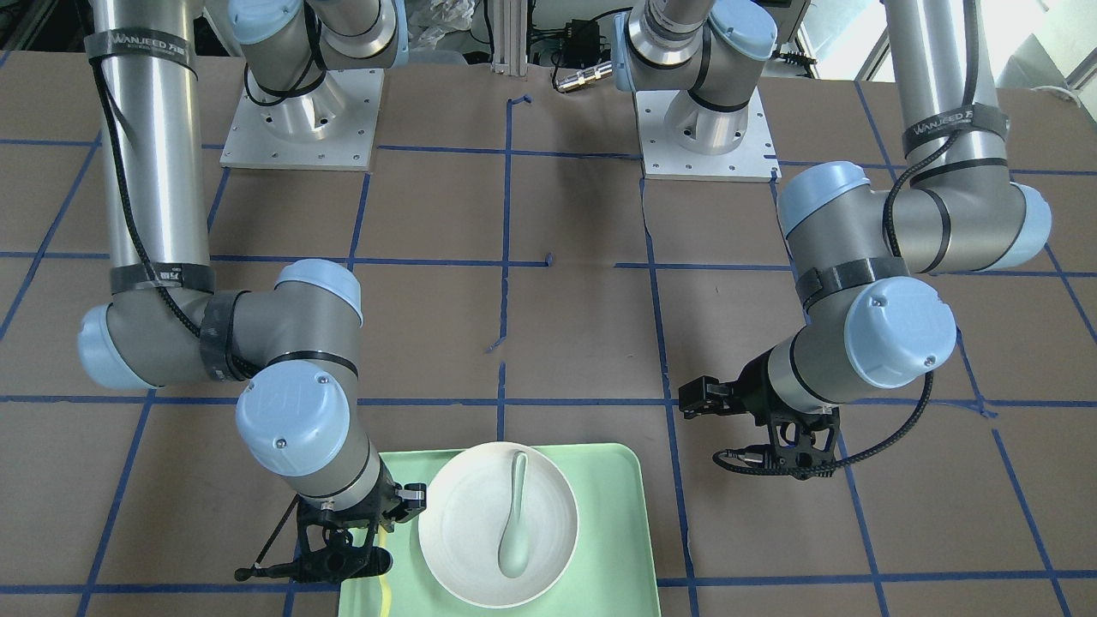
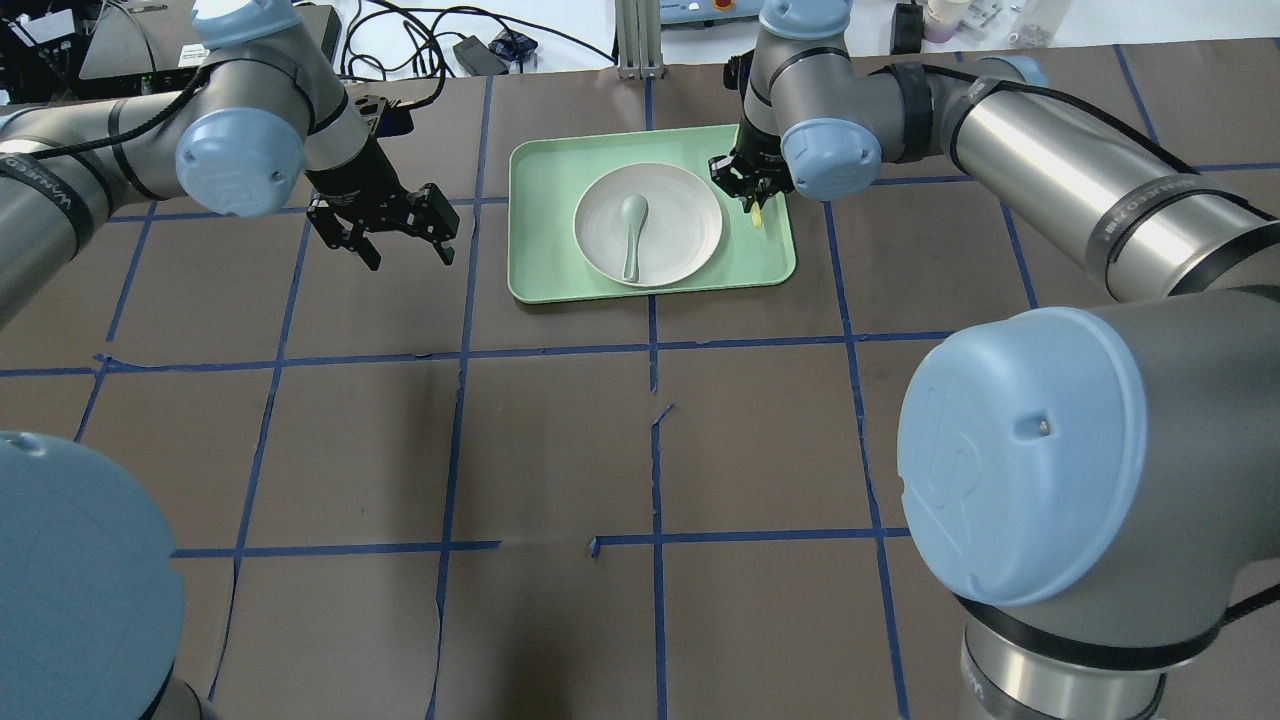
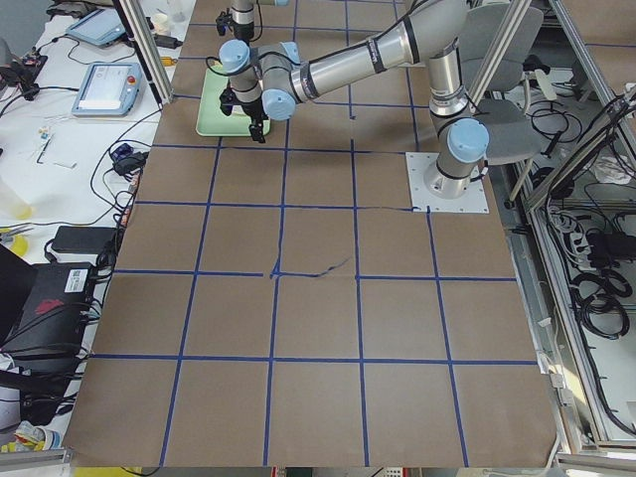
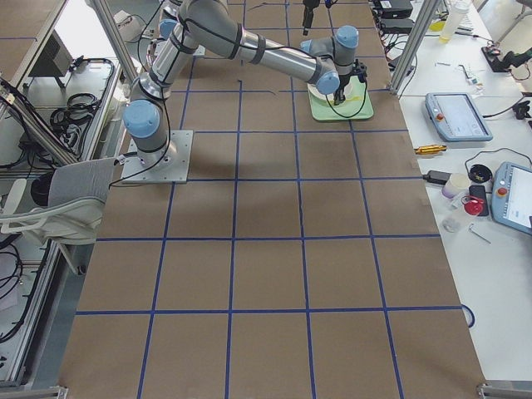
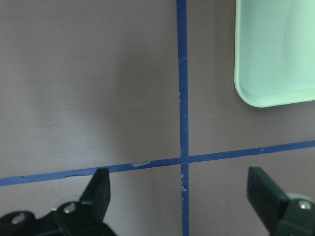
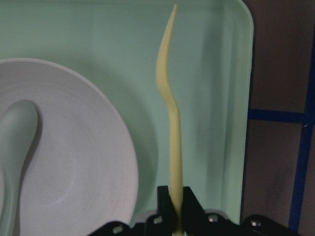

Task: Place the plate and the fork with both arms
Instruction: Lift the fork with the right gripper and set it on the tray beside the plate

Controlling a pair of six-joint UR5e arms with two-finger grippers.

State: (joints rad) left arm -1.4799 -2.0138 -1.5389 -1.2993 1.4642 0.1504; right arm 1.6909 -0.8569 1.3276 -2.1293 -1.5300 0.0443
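Note:
The off-white plate point(image 2: 680, 225) sits in the mint-green tray point(image 2: 540, 270), with a grey-green spoon point(image 2: 632, 230) lying in it. My right gripper point(image 2: 752, 200) is over the tray's right strip, beside the plate, and is shut on the pale-yellow fork point(image 2: 757, 215). In the right wrist view the fork point(image 6: 170, 123) runs on edge from the shut gripper point(image 6: 175, 209) along the tray point(image 6: 216, 98), next to the plate point(image 6: 74, 162). I cannot tell whether it touches the tray. My left gripper point(image 2: 400, 235) is open and empty over the table, left of the tray.
The left wrist view shows my open left gripper point(image 5: 182, 196) above crossing blue tape lines, with a tray corner point(image 5: 275, 59) at the upper right. The brown table point(image 2: 560, 440) carries a blue tape grid. Cables and devices lie beyond its far edge.

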